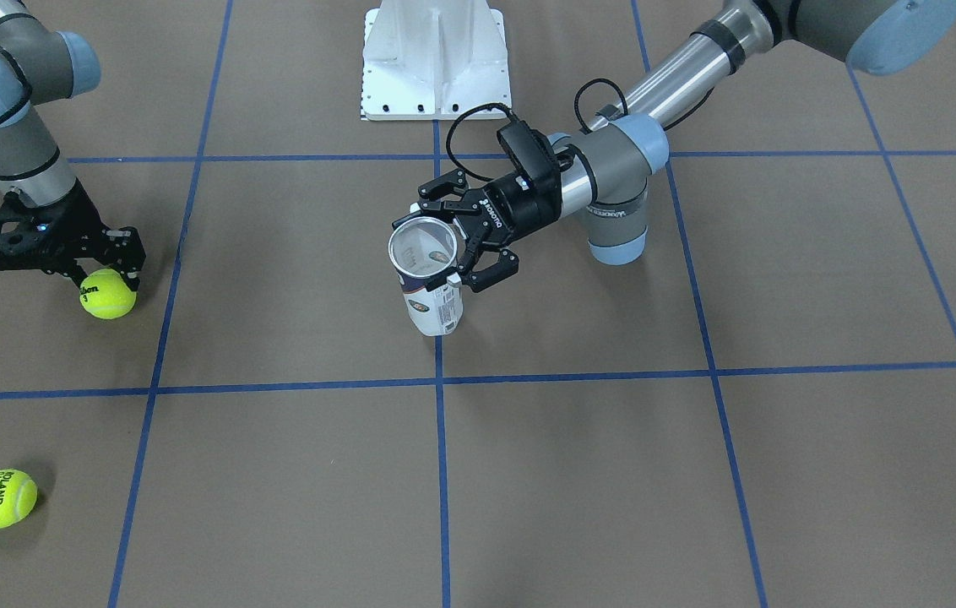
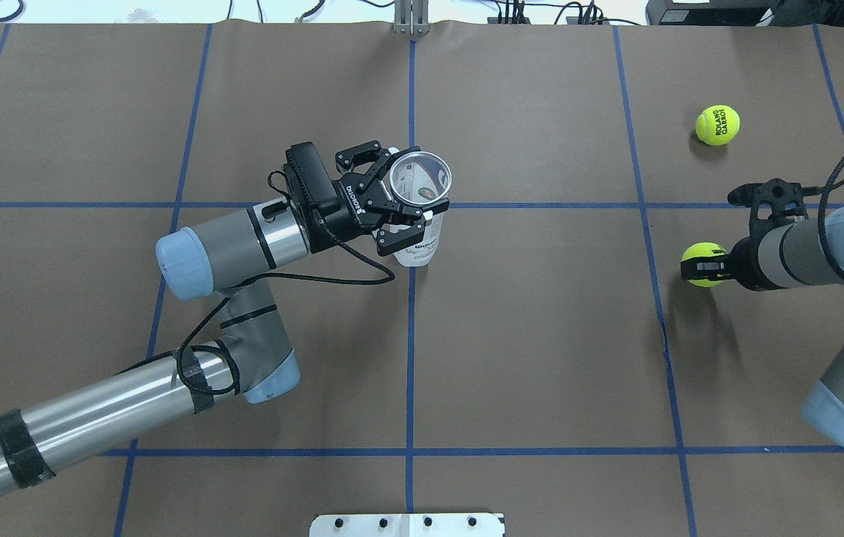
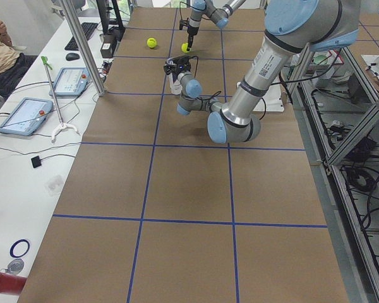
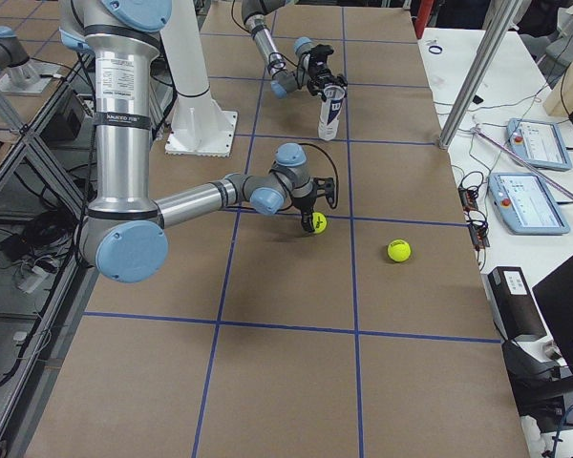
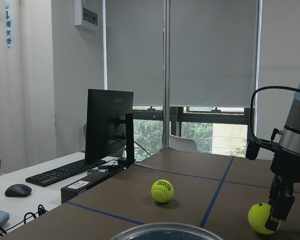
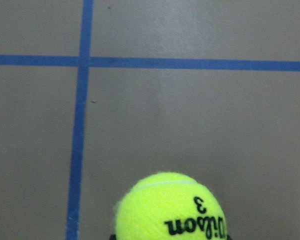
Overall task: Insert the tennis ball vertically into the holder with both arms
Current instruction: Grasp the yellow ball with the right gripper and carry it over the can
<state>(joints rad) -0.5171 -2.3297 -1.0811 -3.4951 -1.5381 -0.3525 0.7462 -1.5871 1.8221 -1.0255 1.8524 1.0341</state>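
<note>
The holder [image 1: 436,306], a clear can with a silver rim and a white and navy label, is held upright in the air near the table's middle, mouth up. My left gripper [image 1: 437,247] is shut on it just below the rim; it also shows in the overhead view [image 2: 402,198]. My right gripper [image 1: 106,277] points down and is shut on a yellow Wilson tennis ball [image 1: 109,294], low at the table surface, far to the holder's side. I cannot tell whether the ball touches the table. The right wrist view shows this ball [image 6: 171,209] over brown table.
A second yellow ball [image 1: 1,498] marked Roland Garros lies loose on the table beyond the held ball, also in the overhead view [image 2: 717,124]. The white pedestal base [image 1: 436,59] stands at the robot's side. Blue tape lines grid the brown table.
</note>
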